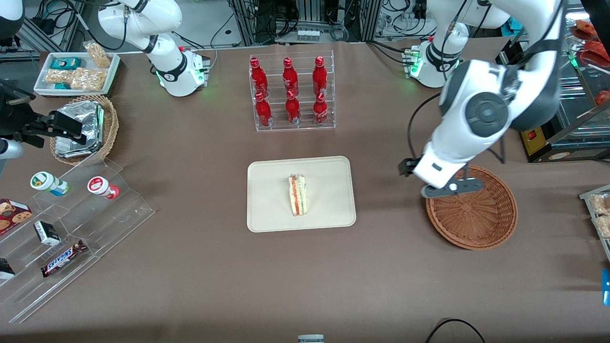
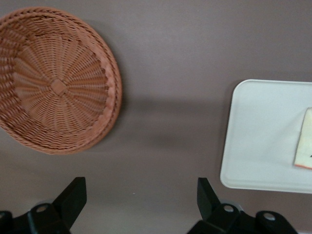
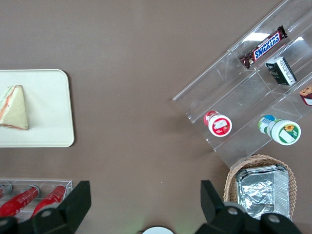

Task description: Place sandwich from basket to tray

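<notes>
Nearest the front camera, clear acrylic steps (image 1: 71, 247) toward the parked arm's end of the worktop (image 1: 200, 286), carrying a Snickers bar (image 1: 63, 257), small boxes and two capped cups. Farther in, sandwich (image 1: 298, 195) lying flat on the tray (image 1: 267, 209), about mid-tray, filling stripes showing red-orange along its edge; only one corner of it caught by the left wrist camera. Tray sitting mid-worktop, with a rack of red bottles (image 1: 291, 93) farther from the front camera. Basket (image 1: 481, 224) toward the working arm's end, well apart from the tray, bare woven bottom showing. Gripper (image 1: 450, 188) hovering over the worktop between basket and tray, a bit farther than them from the front camera, jaws spread wide, nothing between the fingers (image 2: 73, 197), brown cloth visible in the gap. Foil packets in a tan wicker basket (image 1: 107, 128) and a white snack tray (image 1: 76, 71) up by the parked arm.
</notes>
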